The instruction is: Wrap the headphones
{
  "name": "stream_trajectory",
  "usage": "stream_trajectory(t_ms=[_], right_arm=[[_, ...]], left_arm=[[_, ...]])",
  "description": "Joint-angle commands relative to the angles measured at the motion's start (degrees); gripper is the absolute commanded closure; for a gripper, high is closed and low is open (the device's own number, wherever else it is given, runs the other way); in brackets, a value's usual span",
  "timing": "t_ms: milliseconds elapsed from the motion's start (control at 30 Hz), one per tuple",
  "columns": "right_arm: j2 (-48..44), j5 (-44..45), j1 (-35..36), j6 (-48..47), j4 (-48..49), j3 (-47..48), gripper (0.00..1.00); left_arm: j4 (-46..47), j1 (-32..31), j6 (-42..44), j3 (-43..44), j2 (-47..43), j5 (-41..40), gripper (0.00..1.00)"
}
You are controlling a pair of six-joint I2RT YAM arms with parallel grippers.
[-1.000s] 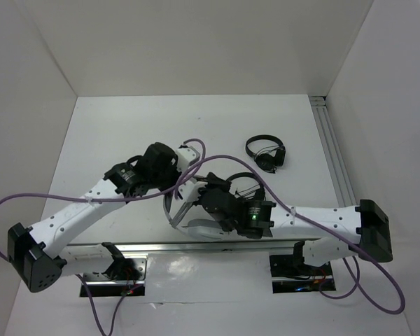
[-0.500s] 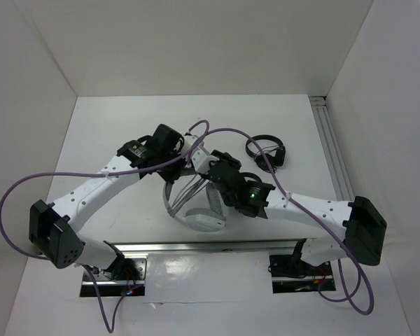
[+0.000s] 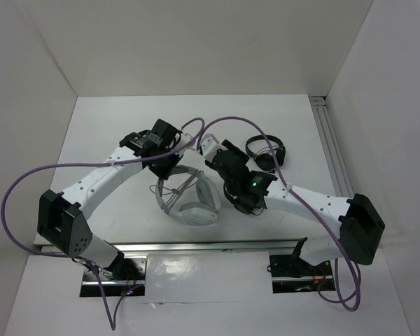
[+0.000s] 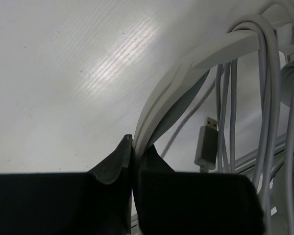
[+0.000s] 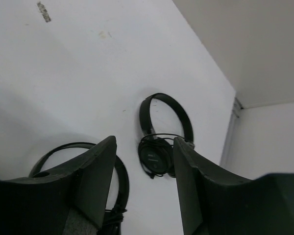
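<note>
**Clamped on the headband**

Grips the headphones [image 3: 194,213] by the headband [image 4: 186,73] with the left pincer [image 4: 133,147], above the bench [image 3: 112,133] between both arms, cable [image 4: 267,98] looped over it. Holds the right pincer [image 5: 144,147] spread, empty, above two black headphones [image 5: 156,155]

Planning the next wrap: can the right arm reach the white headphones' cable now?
Likely yes: the right claw is open and empty beside the headphones, whose cable lies exposed across the headband; the left claw pinches only the headband.
</note>
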Motion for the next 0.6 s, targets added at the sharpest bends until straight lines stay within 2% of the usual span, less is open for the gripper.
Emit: stream_trajectory(t_ms=[0,33,100,200,267,433,533,567], right_arm=[[-4.05,-5.47,-2.24,8.29,-2.98,6.33,0.41],[-5.10,-9.00,-3.03,9.63,-4.30,7.13,0.35],[-8.18,-12.37,-3.57,11.05,-4.32,7.14,0.28],[-9.85,-12.99,-3.57,12.72,-5.01,7.93,0.25],[-9.86,-12.99,-3.57,14.82,-7.21,10.03,0.14],[-12.58,-10.18,-3.57,20.27,-10.46,12.76,0.13],[-14.34,-10.80,-3.57,23.78,-14.41,14.60,0.08],[-15.21,-11.75,-3.57,24.40,-16.17,15.13,0.00]], left_arm=[[-0.45,-0.02,-2.05,3.05,0.77,-2.03,1.00],[-0.45,-0.02,-2.58,3.05,0.77,-2.56,1.00],[-0.45,-0.02,-2.58,3.05,1.30,-2.57,1.00],[-0.45,-0.02,-3.10,4.10,1.30,-3.27,1.00],[0.07,-0.02,-3.72,4.63,1.83,-3.88,1.00],[3.76,-0.02,-6.97,4.55,1.83,-5.90,1.00],[6.49,-0.02,-9.08,4.02,1.30,-8.53,1.00],[6.49,0.51,-9.09,4.02,1.30,-9.41,1.00]])
